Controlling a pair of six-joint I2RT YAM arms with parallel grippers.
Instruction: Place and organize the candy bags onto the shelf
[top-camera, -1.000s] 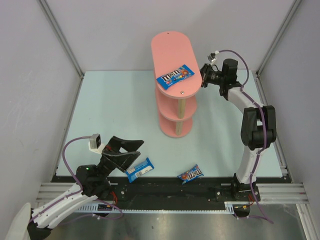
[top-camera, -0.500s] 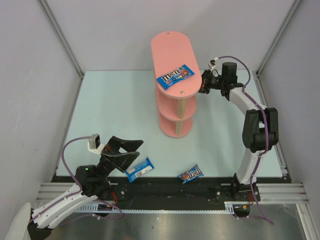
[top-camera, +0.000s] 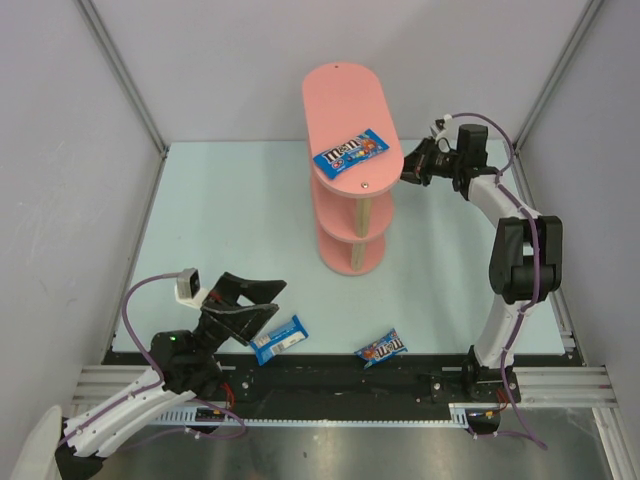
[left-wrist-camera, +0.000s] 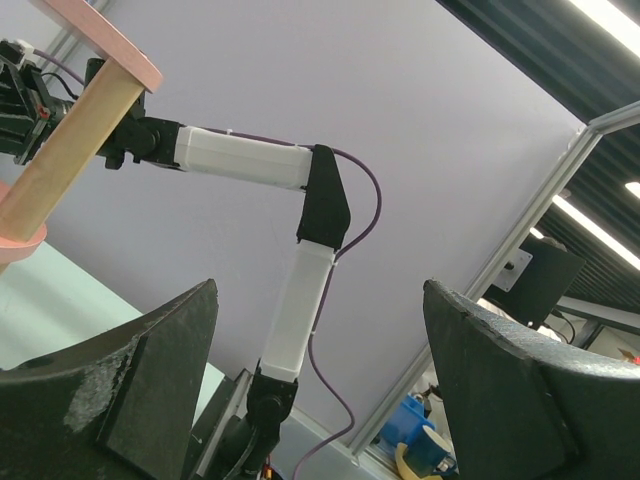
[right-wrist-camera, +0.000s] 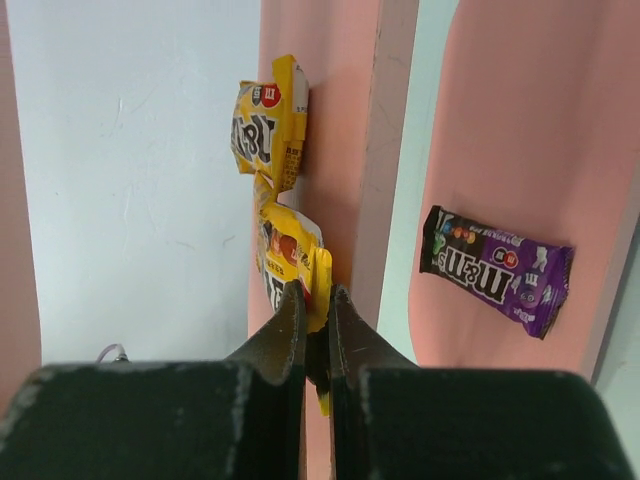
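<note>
Right fingers (right-wrist-camera: 290, 325) pinched shut on yellow bag (right-wrist-camera: 285, 250), which lies dead ahead at 12 o'clock, long axis 12–6, flat against a shelf (right-wrist-camera: 345, 120) board. Left fingers (top-camera: 268, 290) wide open, empty. Blue bag (top-camera: 278, 338) on table (top-camera: 220, 230) at their 6 o'clock.
</note>
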